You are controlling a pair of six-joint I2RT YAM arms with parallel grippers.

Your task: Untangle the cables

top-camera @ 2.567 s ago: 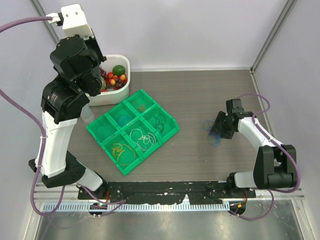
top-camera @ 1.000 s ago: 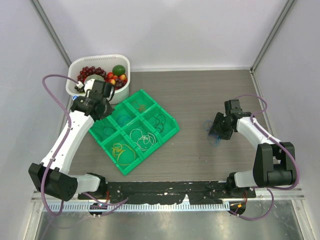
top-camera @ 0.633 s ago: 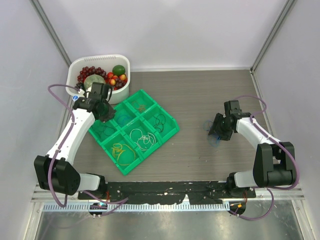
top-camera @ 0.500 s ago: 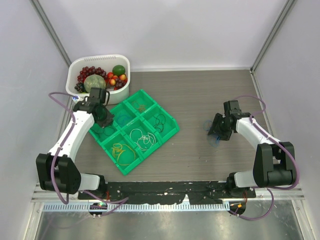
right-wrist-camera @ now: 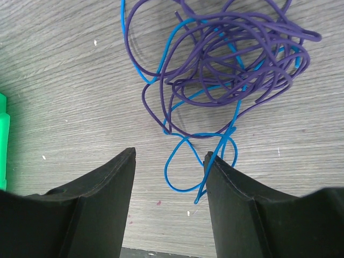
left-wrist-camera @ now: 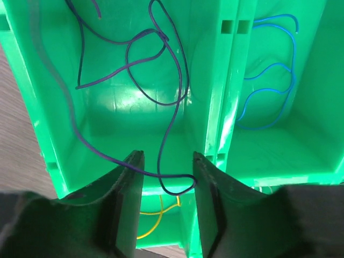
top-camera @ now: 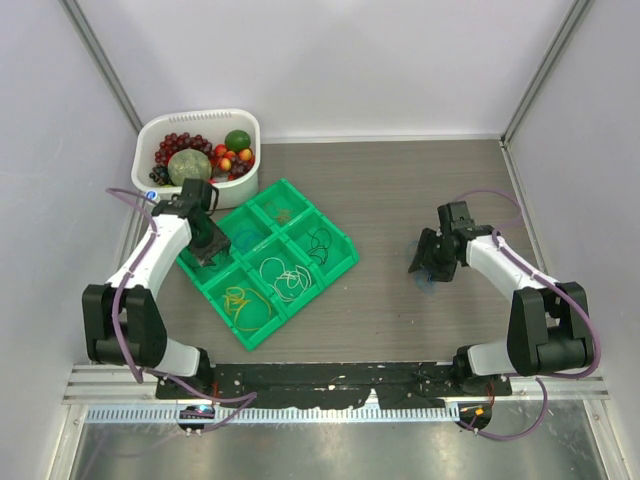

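Note:
The cables lie partly sorted in a green compartment tray [top-camera: 348, 262]. My left gripper [left-wrist-camera: 167, 161] hovers over the tray's left compartment with its jaws apart. A loose purple cable [left-wrist-camera: 172, 70] lies in that compartment, and its end loop passes between the jaws without being pinched. A blue cable [left-wrist-camera: 269, 91] lies in the neighbouring compartment and a yellow one [left-wrist-camera: 156, 212] in the one below. On the table at the right sits a tangle of purple and blue cables [right-wrist-camera: 231, 59]. My right gripper [right-wrist-camera: 171, 156] stands open just short of it, one blue loop between its fingers.
A white tub of fruit [top-camera: 250, 125] stands at the back left, just behind the tray. The tray's other compartments hold white, black and orange wire loops [top-camera: 285, 275]. Metal frame posts and walls close in both sides.
The left arm swung down from high above the tub to the tray's left compartment, and its jaws opened off the purple cable. The right gripper crept slightly left.

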